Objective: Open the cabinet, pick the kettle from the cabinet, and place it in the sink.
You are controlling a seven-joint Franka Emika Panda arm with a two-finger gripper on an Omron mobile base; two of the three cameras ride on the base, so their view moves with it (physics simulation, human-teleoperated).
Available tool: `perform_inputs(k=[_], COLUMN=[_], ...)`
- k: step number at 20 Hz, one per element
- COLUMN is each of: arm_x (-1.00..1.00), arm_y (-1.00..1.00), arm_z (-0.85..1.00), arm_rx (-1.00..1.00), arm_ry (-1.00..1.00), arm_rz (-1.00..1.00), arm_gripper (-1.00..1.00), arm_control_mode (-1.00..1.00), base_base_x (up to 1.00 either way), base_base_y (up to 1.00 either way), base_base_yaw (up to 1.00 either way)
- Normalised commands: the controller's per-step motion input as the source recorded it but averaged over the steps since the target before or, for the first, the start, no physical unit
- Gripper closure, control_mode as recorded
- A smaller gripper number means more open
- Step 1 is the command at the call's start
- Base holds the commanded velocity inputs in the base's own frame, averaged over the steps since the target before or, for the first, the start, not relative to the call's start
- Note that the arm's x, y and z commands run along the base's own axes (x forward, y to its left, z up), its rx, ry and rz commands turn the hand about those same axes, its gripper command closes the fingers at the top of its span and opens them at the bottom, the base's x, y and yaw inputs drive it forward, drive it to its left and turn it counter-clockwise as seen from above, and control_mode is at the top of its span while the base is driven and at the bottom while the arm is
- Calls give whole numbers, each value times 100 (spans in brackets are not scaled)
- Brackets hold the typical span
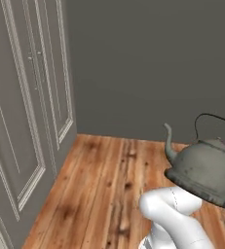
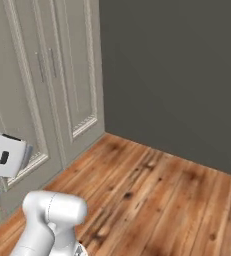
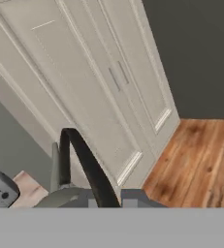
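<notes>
The small squat grey-green metal kettle [image 1: 204, 170] hangs in the air above the wooden plank floor [image 1: 104, 189], tilted, its curved spout pointing toward the tall cream panelled doors [image 1: 21, 112] on the left, its thin arched wire handle rising above the lid. In the hand view the end effector [image 3: 106, 196] is closed on that dark wire handle [image 3: 84, 164], with the kettle's spout just left of it. A dark grey wall [image 2: 177, 80] stands behind, meeting the panelled doors at a corner.
</notes>
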Motion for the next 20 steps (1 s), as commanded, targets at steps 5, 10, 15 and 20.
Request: perform_inputs(k=[5,10,15,20], arm_x=[0,0,0,0], arm_y=[0,0,0,0], arm_z=[0,0,0,0], arm_rx=[0,0,0,0], arm_ry=[0,0,0,0], arm_rz=[0,0,0,0], arm_gripper=[100,100,100,100], arm_control_mode=[100,100,100,100], base_base_x=[-28,-42,-18,-6], base_base_y=[33,37,68,93], base_base_yaw=[48,42,37,25])
